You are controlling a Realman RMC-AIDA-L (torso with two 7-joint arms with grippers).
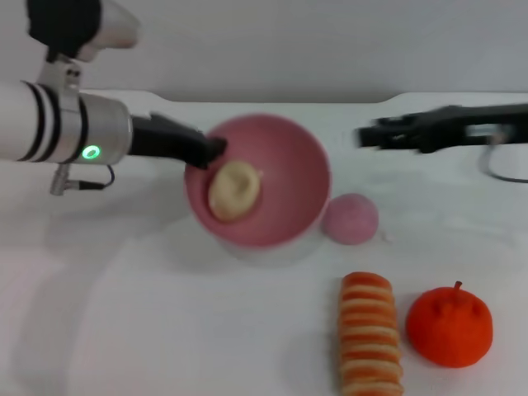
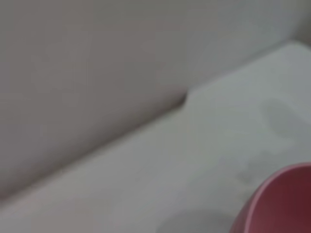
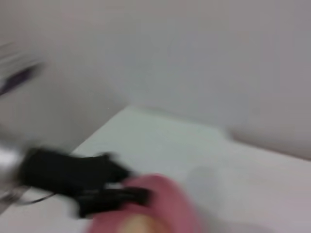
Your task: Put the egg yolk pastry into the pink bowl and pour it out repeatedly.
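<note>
Egg yolk pastry (image 1: 234,190): pale, lumpy, lying inside the pink bowl (image 1: 289,186), low against the inner wall. Tipped up on its side, that bowl, with the open mouth facing the head camera, held up above the white table (image 1: 165,313). Only a curved bit of the pink bowl's rim and inside seen from the left wrist.

Left gripper (image 1: 208,153): black, reaching in from the left, pinched tight on the bowl's rim at the upper left edge, just above the pastry. Same black gripper (image 3: 112,191) seen from the right wrist too, at the edge of the blurry pink bowl (image 3: 160,204).

Right gripper (image 1: 367,136): black, up in the air to the right of the bowl, apart from it, touching nothing. Smeared, but partly open.

Small pink dome (image 1: 351,219): resting on the table just beside the bowl's lower right side.

Striped bread roll (image 1: 371,334): orange and cream, long, lying near the front edge, well below the dome.

Orange fruit toy (image 1: 450,323): round, with a little stem, just to the right of the bread roll.
</note>
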